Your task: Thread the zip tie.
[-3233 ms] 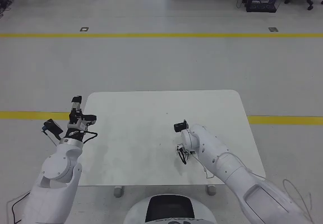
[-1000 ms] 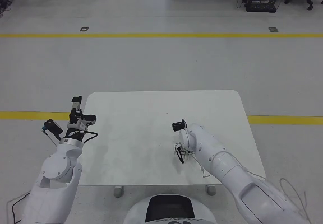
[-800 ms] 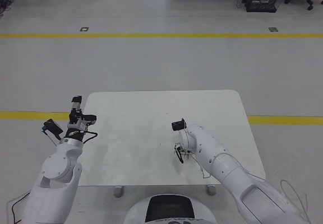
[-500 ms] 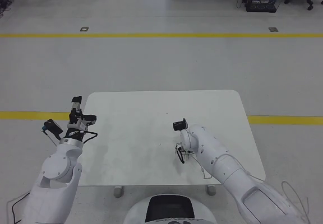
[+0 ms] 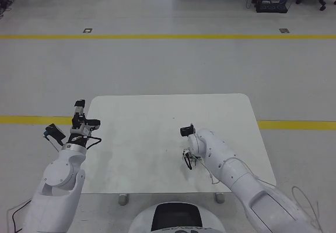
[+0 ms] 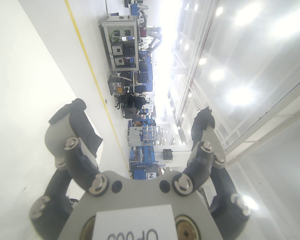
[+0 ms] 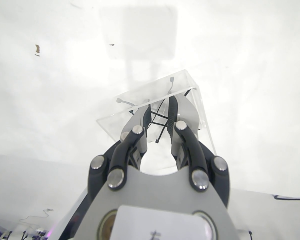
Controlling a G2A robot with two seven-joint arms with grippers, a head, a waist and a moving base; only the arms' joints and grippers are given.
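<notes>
White table bears a clear stand; thin black zip ties cross beneath it, between the right gripper and its narrowly parted jaws. Left gripper gapes wide, empty.

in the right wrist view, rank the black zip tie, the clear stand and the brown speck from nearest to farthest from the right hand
From the right hand:
1. black zip tie, crossing between its fingers.
2. clear stand, right at the fingertips.
3. brown speck, well beyond the stand, off to one side.
</notes>
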